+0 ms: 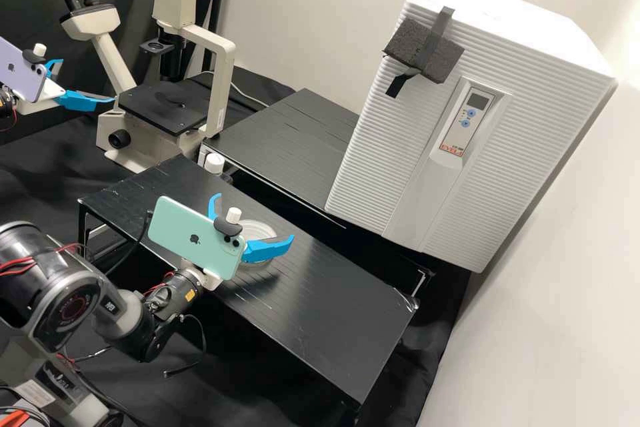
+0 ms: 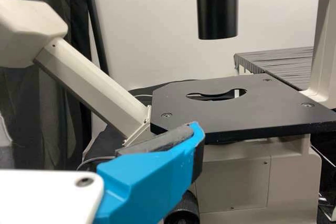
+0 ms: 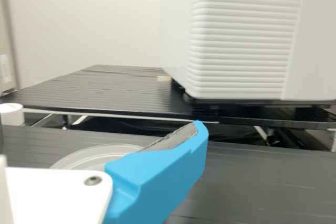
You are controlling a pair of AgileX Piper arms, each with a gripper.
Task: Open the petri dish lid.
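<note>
In the high view my right gripper [image 1: 254,217] is open over the front black shelf, its two blue fingers spread on either side of a clear round petri dish [image 1: 259,227]. One finger hides part of the dish; whether it touches cannot be told. In the right wrist view, the right gripper [image 3: 157,177] shows a blue finger across the near side of the dish [image 3: 97,156]. Lid and base cannot be told apart. My left gripper [image 1: 87,81] stands open beside the microscope in the high view; in the left wrist view the left gripper [image 2: 149,179] shows one finger before the stage.
The front shelf [image 1: 333,307] bears the dish. Behind it are a second black shelf [image 1: 287,140] and a large white ribbed incubator [image 1: 393,127]. A beige microscope [image 1: 223,80] stands at the back left. A white-capped bottle [image 1: 215,163] is near the shelf's back edge.
</note>
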